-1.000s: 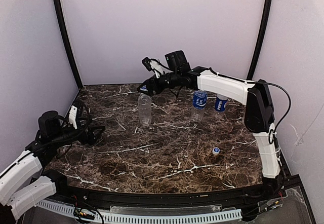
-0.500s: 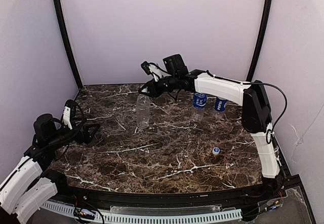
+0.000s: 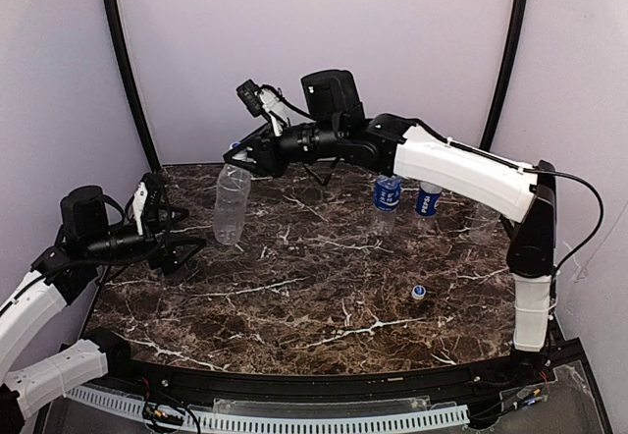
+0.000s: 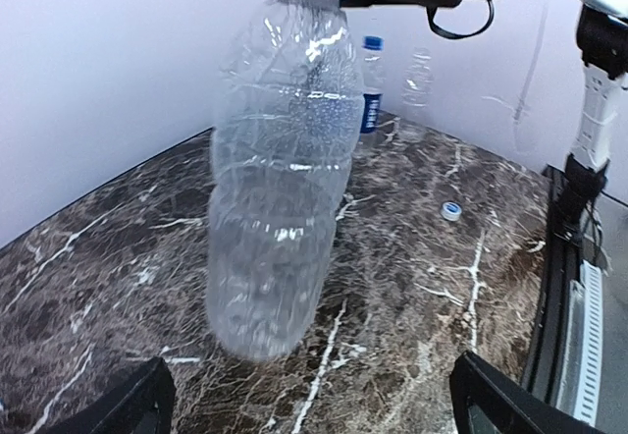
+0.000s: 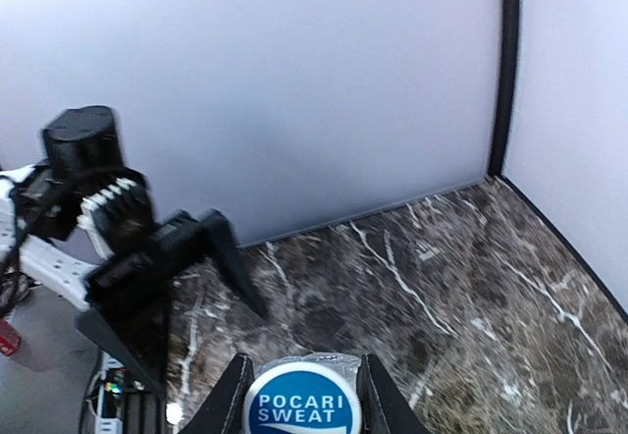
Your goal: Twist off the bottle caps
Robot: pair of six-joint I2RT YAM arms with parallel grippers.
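Note:
A plain clear bottle (image 3: 232,208) hangs upright at the back left of the marble table (image 3: 324,297). My right gripper (image 3: 236,155) is shut on its blue-and-white cap (image 5: 302,409), a finger pressed to each side of it. In the left wrist view the bottle (image 4: 280,179) fills the middle, blurred. My left gripper (image 3: 182,247) stands wide open just left of the bottle, fingers pointing at it, and nothing lies between its fingertips (image 4: 147,405). Two blue-labelled bottles (image 3: 387,195) (image 3: 428,201) stand capped at the back right. A loose cap (image 3: 419,293) lies on the table at the right.
Pale walls with black corner posts (image 3: 123,61) close in the table on three sides. The right arm (image 3: 461,169) reaches across the back of the table, above the labelled bottles. The loose cap (image 4: 451,211) also shows in the left wrist view.
My right gripper has shut on the plain bottle's cap and carried the bottle left, toward the left gripper. The left arm has risen a little and turned toward it.

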